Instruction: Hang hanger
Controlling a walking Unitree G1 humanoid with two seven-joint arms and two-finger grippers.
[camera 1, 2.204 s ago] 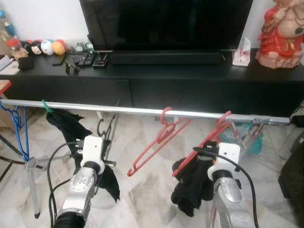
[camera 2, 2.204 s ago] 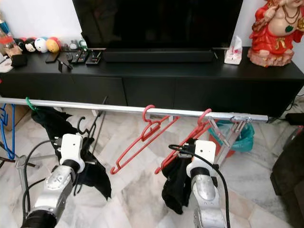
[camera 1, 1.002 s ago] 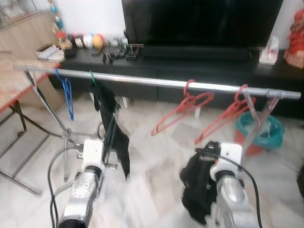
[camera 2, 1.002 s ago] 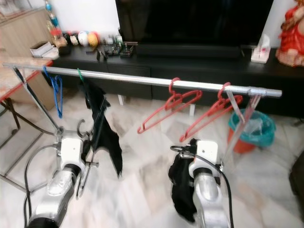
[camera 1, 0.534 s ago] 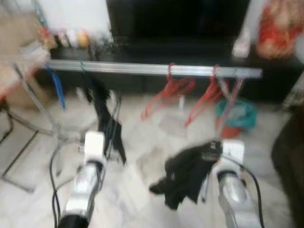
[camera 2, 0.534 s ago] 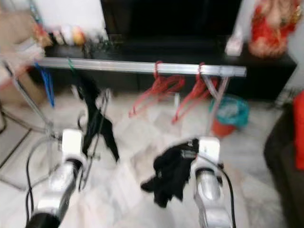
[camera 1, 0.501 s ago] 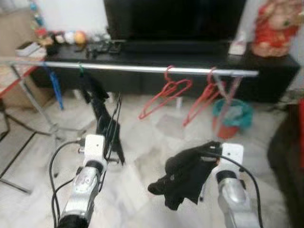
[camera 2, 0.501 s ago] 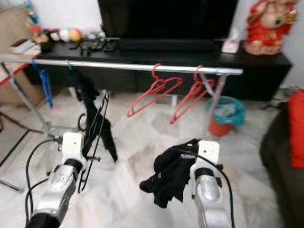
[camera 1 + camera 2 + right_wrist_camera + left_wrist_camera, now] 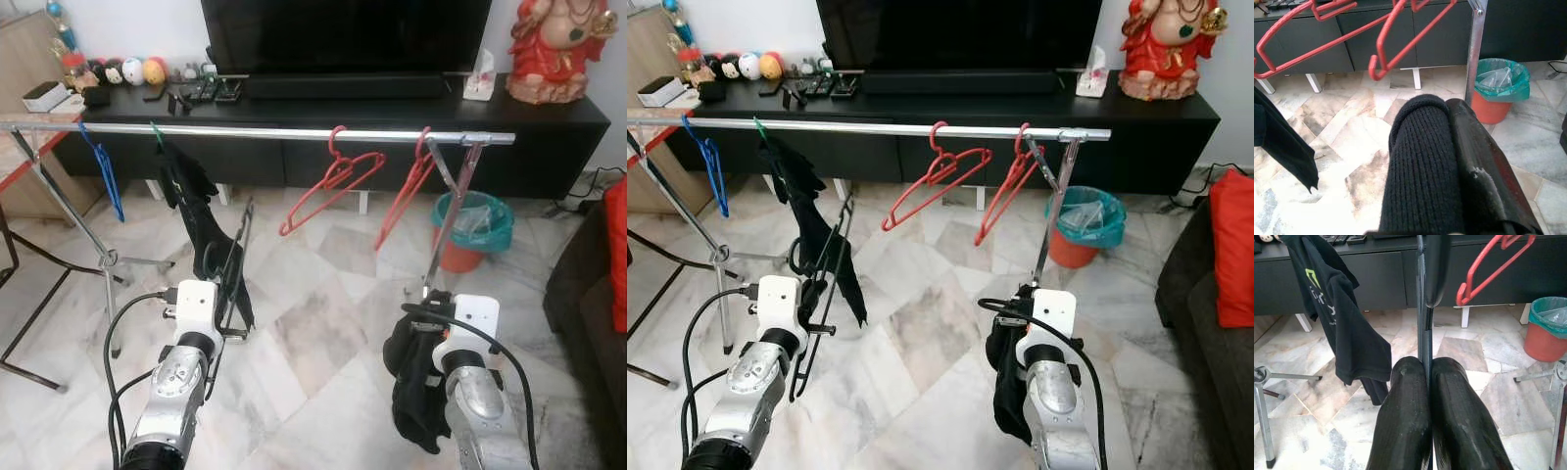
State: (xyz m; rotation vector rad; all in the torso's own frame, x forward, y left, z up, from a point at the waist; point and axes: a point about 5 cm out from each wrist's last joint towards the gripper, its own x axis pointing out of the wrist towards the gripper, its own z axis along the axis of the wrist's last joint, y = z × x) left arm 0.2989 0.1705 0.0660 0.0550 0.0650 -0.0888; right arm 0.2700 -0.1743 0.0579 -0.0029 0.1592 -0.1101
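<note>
Long silver metal clothes rail (image 9: 284, 132): horizontal, spanning the room on tripod legs, in front of the black TV cabinet (image 9: 549, 127). Carries, from the robot's left, a blue hanger (image 9: 106, 176), a black T-shirt on a green hook (image 9: 191, 196), and two empty red plastic hangers (image 9: 338, 181).

Black knitted garment (image 9: 1004, 377): bunched and hanging from the right gripper (image 9: 1447, 161), whose fingers are clamped on it, one finger wrapped in the cloth.

Black wire hanger (image 9: 823, 284): the task's thing. Long axis near upright, rising from the left gripper (image 9: 1425, 396), whose fingers are pressed together on its thin stem; the rest rises ahead of the left wrist.

Key relation: the rail lies ahead of and above the hanger; the left arm holds it. The open stretch between T-shirt and red hangers looks the likely landing spot.
</note>
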